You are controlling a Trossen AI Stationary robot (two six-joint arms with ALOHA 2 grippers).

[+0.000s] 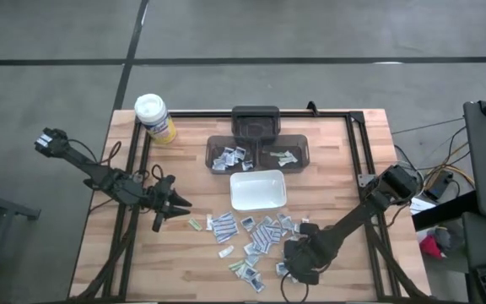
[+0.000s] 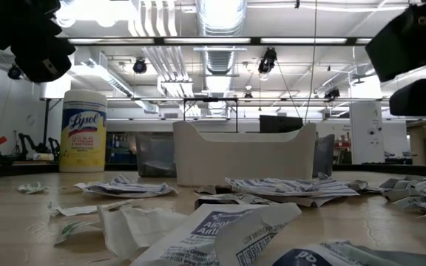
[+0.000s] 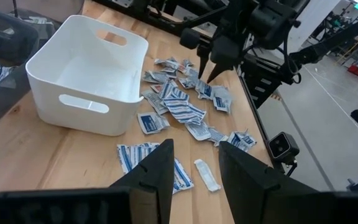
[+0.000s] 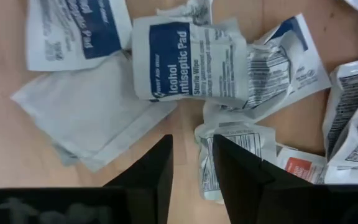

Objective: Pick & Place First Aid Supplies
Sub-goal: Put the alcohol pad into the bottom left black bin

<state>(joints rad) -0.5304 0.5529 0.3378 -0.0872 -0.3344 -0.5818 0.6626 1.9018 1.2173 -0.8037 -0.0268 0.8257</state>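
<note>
Several first aid supplies (image 1: 256,236) lie under the parted right end effector (image 1: 290,267).

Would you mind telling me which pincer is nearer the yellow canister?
Left. The left pincer hovers just below the yellow canister in the high view; the right pincer is far across the table over the packets.

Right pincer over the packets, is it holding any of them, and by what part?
No. The right pincer is open just above the packets, with nothing gripped between its fingers.
</note>
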